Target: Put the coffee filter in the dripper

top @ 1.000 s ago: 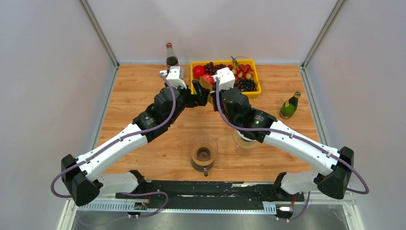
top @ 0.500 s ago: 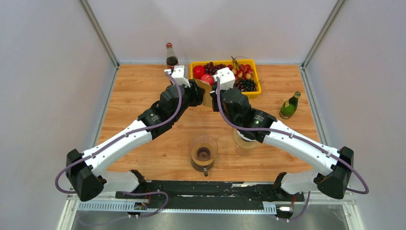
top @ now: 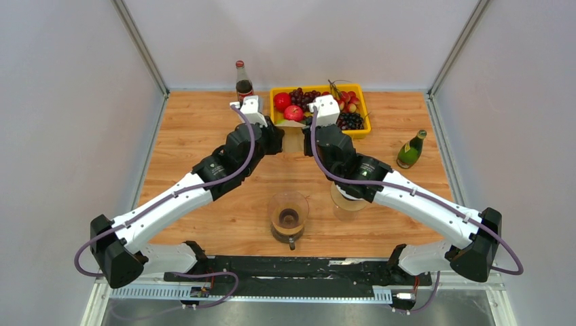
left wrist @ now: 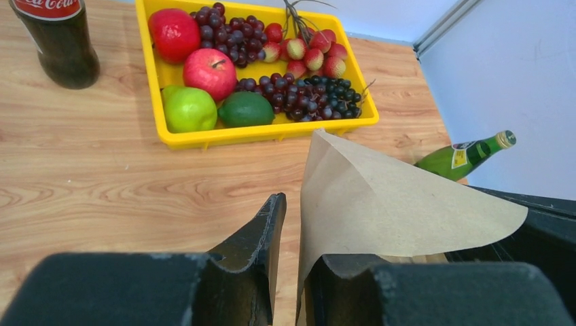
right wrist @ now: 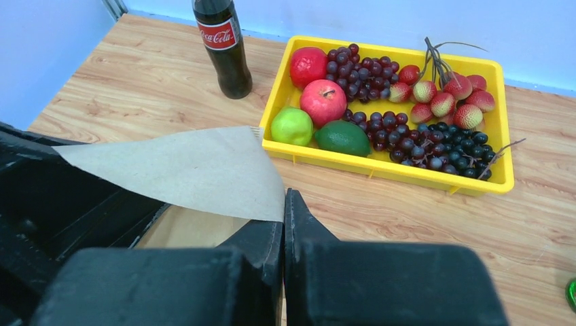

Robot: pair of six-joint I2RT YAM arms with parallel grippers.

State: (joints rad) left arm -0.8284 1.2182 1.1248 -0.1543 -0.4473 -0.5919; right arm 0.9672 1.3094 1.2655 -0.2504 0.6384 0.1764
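The brown paper coffee filter (top: 293, 140) hangs above the table between my two grippers, in front of the fruit tray. My right gripper (top: 306, 136) is shut on one corner of it (right wrist: 193, 170), the jaws pressed together (right wrist: 284, 204). My left gripper (left wrist: 293, 234) has a narrow gap between its fingers; the filter's other edge (left wrist: 394, 197) runs down into that gap against the right-hand finger, and the left-hand finger stands clear of the paper. The glass dripper (top: 288, 216) stands near the table's front edge, well below and in front of the filter.
A yellow tray (left wrist: 272, 134) of fruit sits at the back just beyond the filter. A cola bottle (top: 242, 80) stands to its left, a green bottle (top: 410, 151) stands at the right. A glass vessel (top: 344, 201) is partly hidden under the right arm.
My left gripper has come in to the filter's free edge and its jaws have narrowed from wide open to a small gap round the paper. The right gripper has kept its hold.
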